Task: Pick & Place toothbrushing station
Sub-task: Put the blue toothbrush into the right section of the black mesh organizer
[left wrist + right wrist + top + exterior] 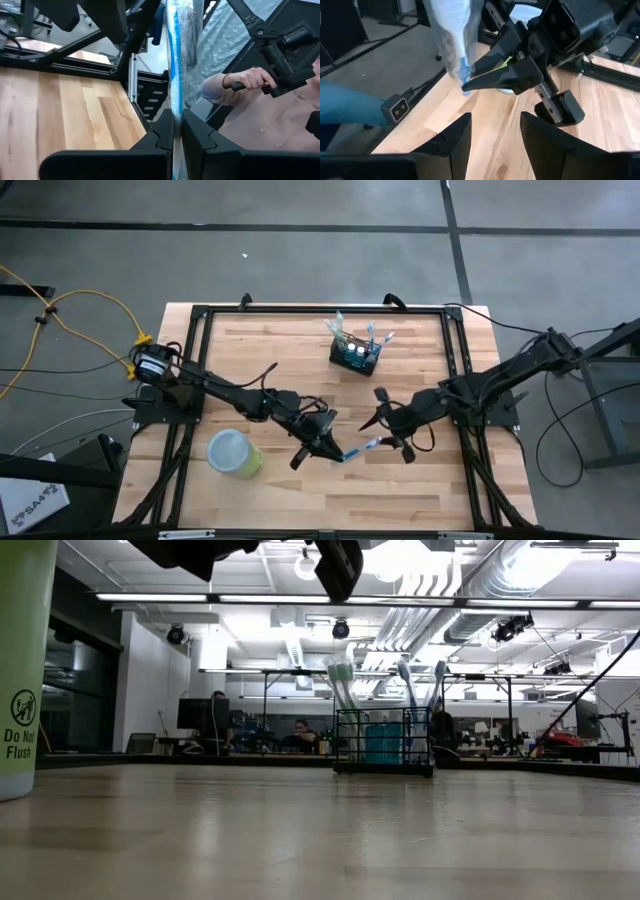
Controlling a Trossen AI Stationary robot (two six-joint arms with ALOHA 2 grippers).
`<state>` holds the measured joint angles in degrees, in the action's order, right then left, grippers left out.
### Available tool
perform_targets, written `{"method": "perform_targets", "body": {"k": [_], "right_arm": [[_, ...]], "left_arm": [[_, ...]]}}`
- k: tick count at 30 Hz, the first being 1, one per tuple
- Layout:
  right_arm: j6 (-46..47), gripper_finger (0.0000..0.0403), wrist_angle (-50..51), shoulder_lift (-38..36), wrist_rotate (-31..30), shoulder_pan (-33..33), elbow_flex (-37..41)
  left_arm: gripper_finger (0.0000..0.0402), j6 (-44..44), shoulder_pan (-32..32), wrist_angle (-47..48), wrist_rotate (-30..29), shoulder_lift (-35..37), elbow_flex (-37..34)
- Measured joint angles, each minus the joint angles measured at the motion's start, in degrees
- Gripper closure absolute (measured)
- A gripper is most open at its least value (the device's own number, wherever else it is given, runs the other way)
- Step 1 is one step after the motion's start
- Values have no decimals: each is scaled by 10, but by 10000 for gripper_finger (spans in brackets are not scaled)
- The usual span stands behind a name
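Left tool point(335, 452) clamps wrapped toothbrush point(362, 447) at frame centre-bottom; right tool point(383, 423) gapes beside it. Risk: thin pinch slips during handover.

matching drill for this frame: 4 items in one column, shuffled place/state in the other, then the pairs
Items
1. left gripper
2. right gripper
3. black wire-mesh basket
4. light-green cup

Places or states
A. at the table's far side, toothbrushes standing in it
B. open, holding nothing
C. near the table's left front, beside the left arm
D. shut on a wrapped blue toothbrush

Pairs: 1-D, 2-B, 3-A, 4-C
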<state>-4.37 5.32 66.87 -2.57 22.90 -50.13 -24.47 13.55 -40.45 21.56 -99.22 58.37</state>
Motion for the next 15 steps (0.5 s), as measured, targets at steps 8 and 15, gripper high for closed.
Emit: {"method": "perform_targets", "body": {"k": [8,15], "right_arm": [[-12,243,-46,6,32,1,0],[-19,243,-58,6,41,21,0]], "left_arm": [[396,0,14,18,-1,0,0],[396,0,14,21,-4,0,0]]}}
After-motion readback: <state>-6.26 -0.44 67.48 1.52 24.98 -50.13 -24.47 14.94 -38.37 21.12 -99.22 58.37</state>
